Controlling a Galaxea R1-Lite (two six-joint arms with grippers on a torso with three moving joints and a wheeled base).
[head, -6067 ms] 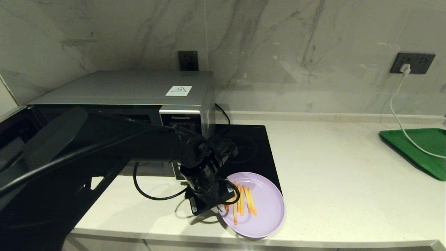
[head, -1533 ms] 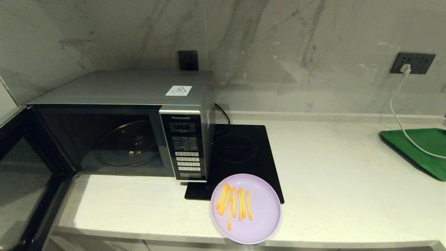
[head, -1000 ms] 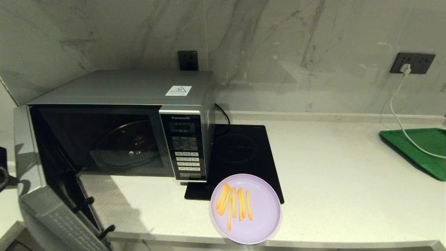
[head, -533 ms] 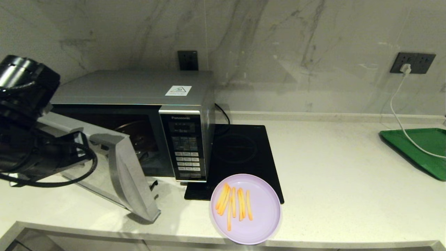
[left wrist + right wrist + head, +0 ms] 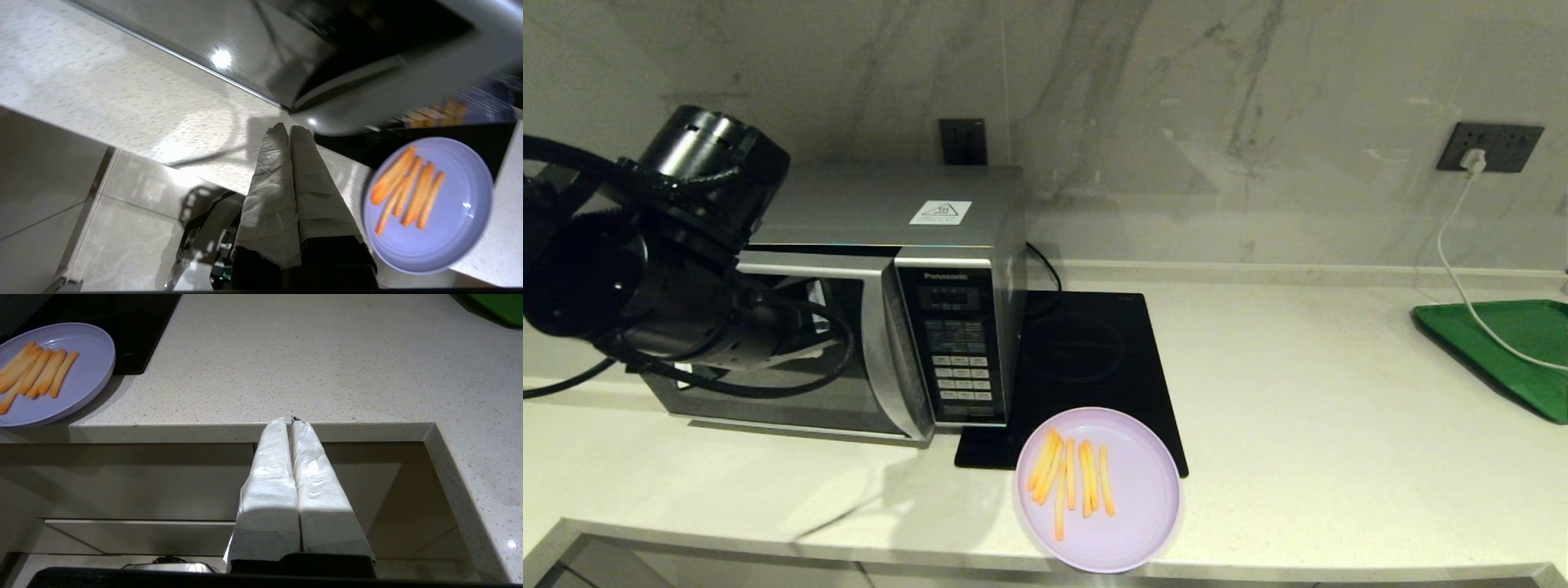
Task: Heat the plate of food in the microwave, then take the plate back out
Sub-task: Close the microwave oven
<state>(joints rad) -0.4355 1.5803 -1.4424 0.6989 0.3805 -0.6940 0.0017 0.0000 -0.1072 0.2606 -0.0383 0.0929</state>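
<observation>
Pale stone counter (image 5: 1298, 425): microwave (image 5: 890, 245) at left; plate of food (image 5: 1099, 488) at front edge. Left gripper (image 5: 289, 130) clenched, empty, beside door. Right gripper (image 5: 291, 420) clenched, empty, below counter edge.

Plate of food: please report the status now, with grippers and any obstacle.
Left gripper shut, empty, at the microwave door. Right gripper shut, parked below the counter edge. Plate of food on the counter, outside. Nothing in the way.

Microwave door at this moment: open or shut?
Nearly shut. The microwave door lies almost flush with its front, the left gripper, fingers together, beside the door's edge. The plate of food sits outside on the counter.
</observation>
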